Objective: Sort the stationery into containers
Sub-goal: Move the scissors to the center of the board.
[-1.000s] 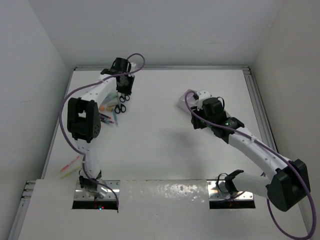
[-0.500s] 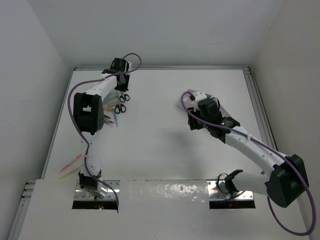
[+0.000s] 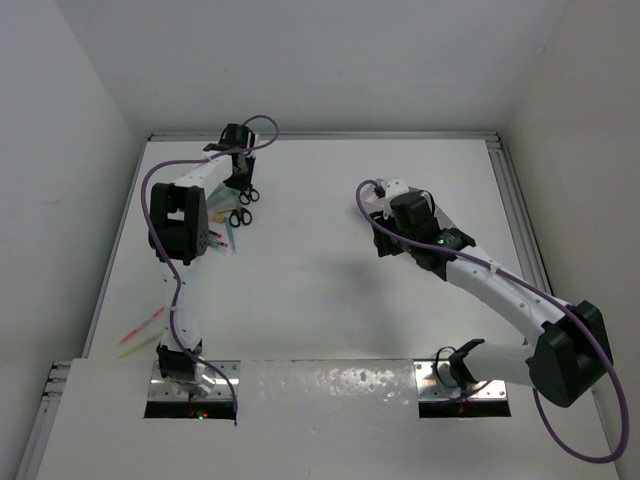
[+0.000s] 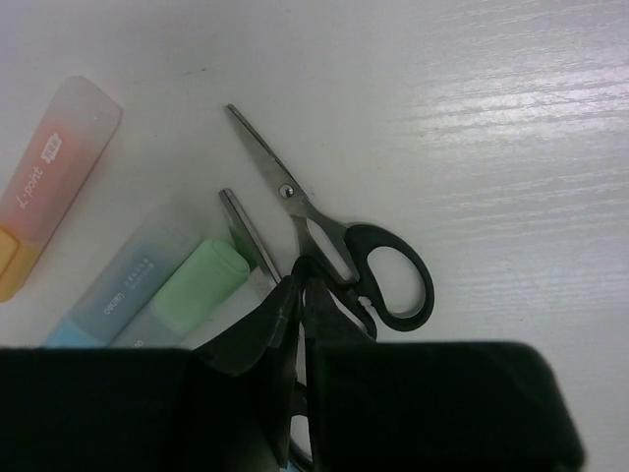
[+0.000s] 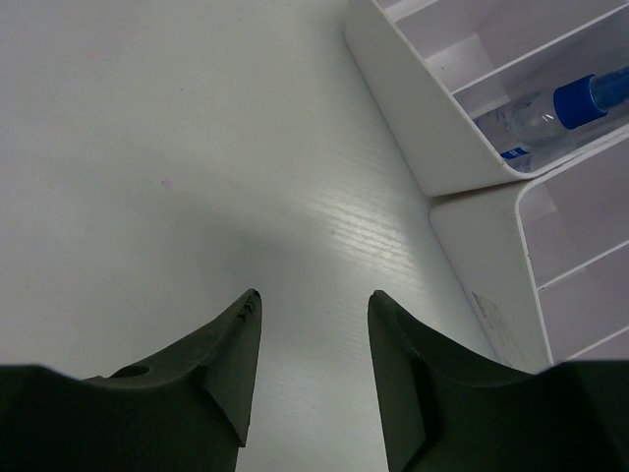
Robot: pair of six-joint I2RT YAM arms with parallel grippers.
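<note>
In the left wrist view two black-handled scissors lie side by side. One scissors (image 4: pixel 339 246) lies in full sight. My left gripper (image 4: pixel 300 287) is nearly shut just above the other scissors (image 4: pixel 248 234) near its pivot, with only a blade and part of a handle showing. Orange (image 4: pixel 59 147), blue (image 4: pixel 128 285) and green (image 4: pixel 201 280) highlighters lie to its left. From above, the left gripper (image 3: pixel 239 183) is at the far left of the table. My right gripper (image 5: pixel 313 300) hangs open over bare table beside the white organiser (image 5: pixel 432 157). A blue-capped piece (image 5: pixel 588 96) lies in one of its compartments.
From above, the organiser (image 3: pixel 367 199) is mostly covered by the right arm. Two thin markers (image 3: pixel 140 330) lie near the table's left edge. White walls close in the table at the back and on both sides.
My left gripper has moved down toward the table and nearly closed just above the scissors. My right gripper has moved a little left and back and its jaws have widened.
</note>
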